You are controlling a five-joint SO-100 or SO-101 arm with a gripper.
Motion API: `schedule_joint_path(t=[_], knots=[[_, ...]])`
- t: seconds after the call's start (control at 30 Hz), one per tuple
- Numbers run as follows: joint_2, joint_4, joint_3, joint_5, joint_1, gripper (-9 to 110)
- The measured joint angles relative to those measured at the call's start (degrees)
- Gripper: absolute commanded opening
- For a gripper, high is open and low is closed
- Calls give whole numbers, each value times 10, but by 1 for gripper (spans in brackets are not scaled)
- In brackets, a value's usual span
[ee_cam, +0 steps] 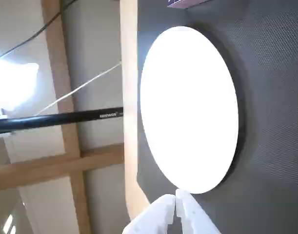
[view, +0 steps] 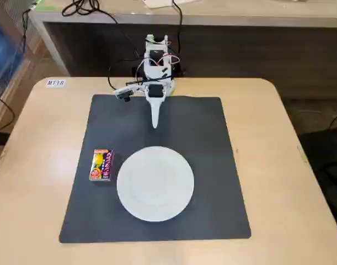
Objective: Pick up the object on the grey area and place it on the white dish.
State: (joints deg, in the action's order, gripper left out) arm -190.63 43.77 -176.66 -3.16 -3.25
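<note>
In the fixed view a white arm [view: 155, 72] is standing at the far edge of a light wooden table [view: 278, 165], and its gripper [view: 155, 123] is pointing down toward the near side, hanging over the far part of a dark grey mat [view: 212, 165]. The two white fingers [ee_cam: 161, 214] are lying pressed together in the wrist view, with only a thin line between them, and they are holding nothing. A small camera [view: 123, 94] is sticking out to the left of the arm in the fixed view. The mat is covering the middle of the table, and a round white plate [view: 155, 183] is resting on it, a little nearer to the front edge than to the arm. The snack packet [view: 101, 164] is lying flat on the mat just beside the left rim of the plate in the fixed view, not touching it, and well apart from the gripper; it is purple-pink with a yellow centre and an orange-red round mark. In the wrist view the plate [ee_cam: 188, 107] is filling the middle of the picture and is looking very bright, and only a small purple corner of the packet [ee_cam: 185, 3] is showing at the top edge. Black cables [view: 83, 8] are lying on the counter behind the table
</note>
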Motion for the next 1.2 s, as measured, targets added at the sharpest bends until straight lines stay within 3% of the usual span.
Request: schedule_joint_path(t=[0.53, 0.93, 1.2], knots=[[193, -117, 92, -50, 10, 0], [616, -193, 420, -47, 9, 0], [777, -193, 570, -18, -9, 0]])
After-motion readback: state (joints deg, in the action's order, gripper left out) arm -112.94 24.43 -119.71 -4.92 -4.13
